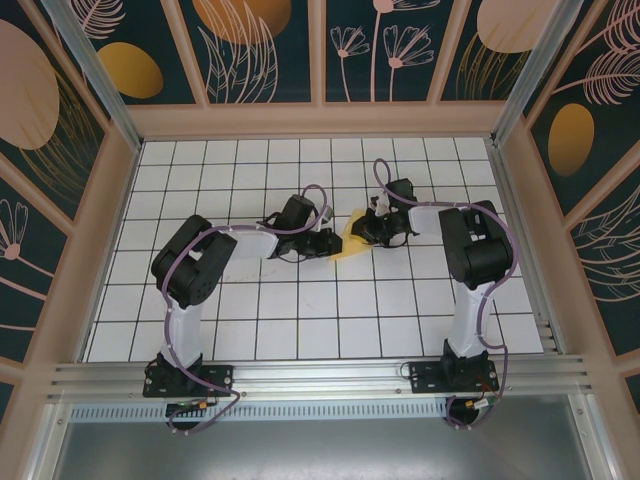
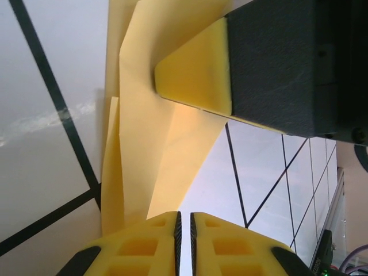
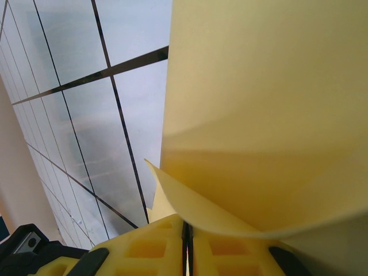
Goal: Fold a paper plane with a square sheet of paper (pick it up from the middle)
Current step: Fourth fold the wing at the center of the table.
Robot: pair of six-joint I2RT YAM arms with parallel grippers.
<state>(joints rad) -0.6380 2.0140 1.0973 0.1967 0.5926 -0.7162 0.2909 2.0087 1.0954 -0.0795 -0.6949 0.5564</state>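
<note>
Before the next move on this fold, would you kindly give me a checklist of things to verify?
1. Right tool shut on the paper: ok.
2. Left tool shut: not yet, a narrow gap shows between its fingers.
3. Left tool actually pinching the paper: cannot tell.
4. Folds creased into the paper: ok, layers show in the left wrist view.
5. Paper lying flat: not ok, it bows beside the right tool.
6. Tools apart from each other: ok.

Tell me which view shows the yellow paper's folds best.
The left wrist view: the yellow paper shows its creases and layered flaps clearly. The right wrist view gives one smooth curved surface; the top view, a small patch.
</note>
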